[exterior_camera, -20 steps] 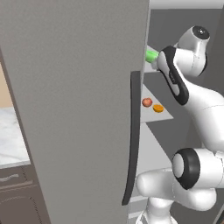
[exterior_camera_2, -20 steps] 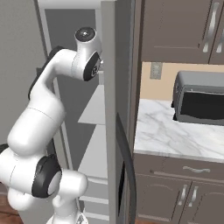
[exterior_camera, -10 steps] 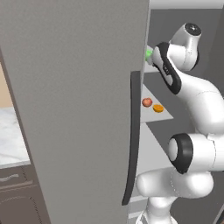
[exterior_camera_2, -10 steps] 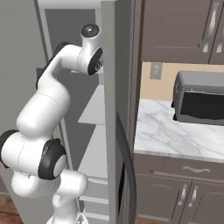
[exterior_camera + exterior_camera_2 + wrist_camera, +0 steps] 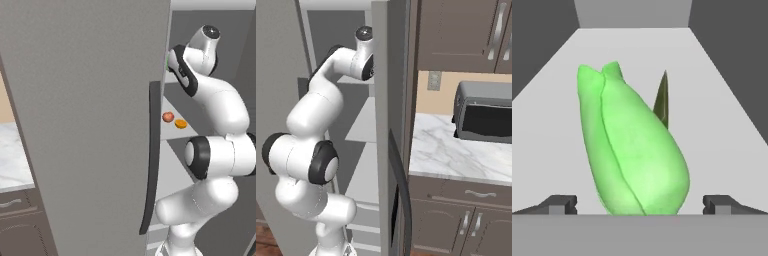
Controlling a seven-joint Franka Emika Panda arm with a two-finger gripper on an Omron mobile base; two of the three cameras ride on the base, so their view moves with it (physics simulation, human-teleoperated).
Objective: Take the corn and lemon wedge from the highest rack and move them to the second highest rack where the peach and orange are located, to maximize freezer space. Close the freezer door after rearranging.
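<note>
- Right now your pincer (image 5: 640, 202) stands wide open, its two dark fingertips (image 5: 559, 204) spread well apart and not touching anything.
- You have the corn (image 5: 629, 147) directly ahead of the pincer, its green husk lying lengthwise between the tips on the highest rack (image 5: 722, 100).
- Behind the corn, farther from the pincer, a thin dark sliver (image 5: 662, 100) pokes up; you cannot tell what it is.
- Below the pincer, the peach (image 5: 168, 116) and orange (image 5: 180, 123) sit just beside each other on the second highest rack (image 5: 170, 134).
- Beside your arm, the freezer door (image 5: 85, 125) stands open.
</note>
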